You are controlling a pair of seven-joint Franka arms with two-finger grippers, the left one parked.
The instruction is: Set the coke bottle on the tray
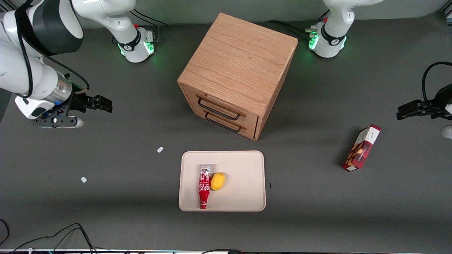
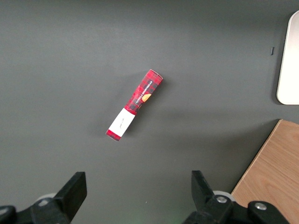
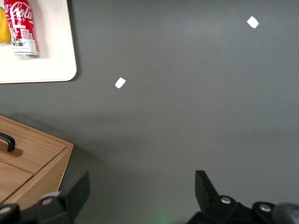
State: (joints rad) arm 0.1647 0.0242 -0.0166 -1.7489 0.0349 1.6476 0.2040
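Observation:
The coke bottle (image 1: 204,186) lies on its side on the cream-white tray (image 1: 243,197), cap toward the front camera, silvery base toward the drawer cabinet, touching a yellow lemon-like fruit (image 1: 217,181). My right gripper (image 1: 106,104) hovers above bare table toward the working arm's end, well apart from the tray, open and empty. In the right wrist view the bottle (image 3: 21,28) and a tray corner (image 3: 53,51) show, and the gripper (image 3: 140,196) has its fingers (image 3: 77,189) spread wide over grey table.
A wooden two-drawer cabinet (image 1: 238,72) stands just farther from the front camera than the tray. A red-brown snack box (image 1: 361,147) lies toward the parked arm's end. Two white scraps (image 1: 160,149) (image 1: 83,179) lie on the table, one between gripper and tray, the other nearer the front camera.

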